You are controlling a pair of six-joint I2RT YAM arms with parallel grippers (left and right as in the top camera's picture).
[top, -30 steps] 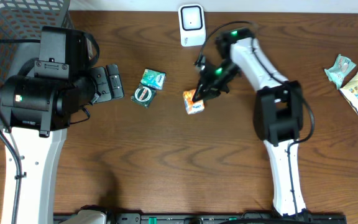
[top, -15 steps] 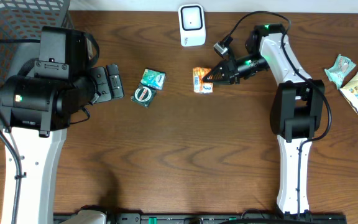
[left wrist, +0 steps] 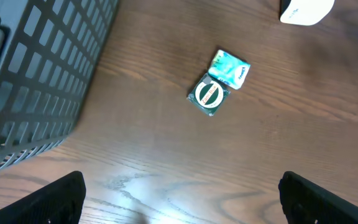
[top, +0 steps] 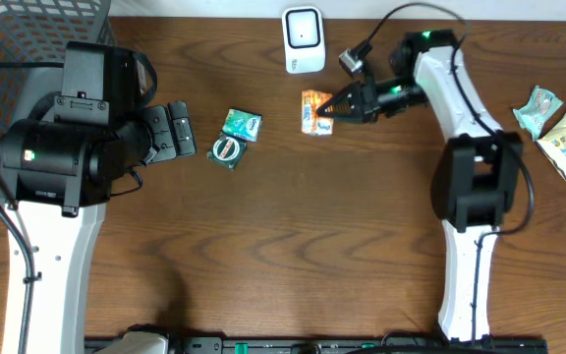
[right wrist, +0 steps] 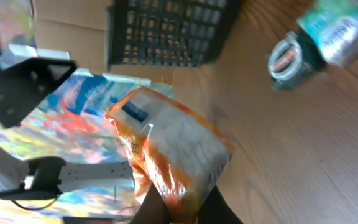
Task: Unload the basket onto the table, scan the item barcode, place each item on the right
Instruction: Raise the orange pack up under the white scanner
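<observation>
Left side, mid-table: left gripper [top: 178, 130] released, jaws spread wide; two green packets [top: 228, 147] just right of it. Farther, centre: right gripper [top: 330, 106] clamped on orange snack packet [top: 310, 114], apparently lifted off table [top: 283, 256]. Far edge: white scanner [top: 303, 39], just beyond packet.

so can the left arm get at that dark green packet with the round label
Probably yes: the left claw is open, facing the dark green packet across bare table, nothing between. The teal packet lying against it might get caught too.
</observation>
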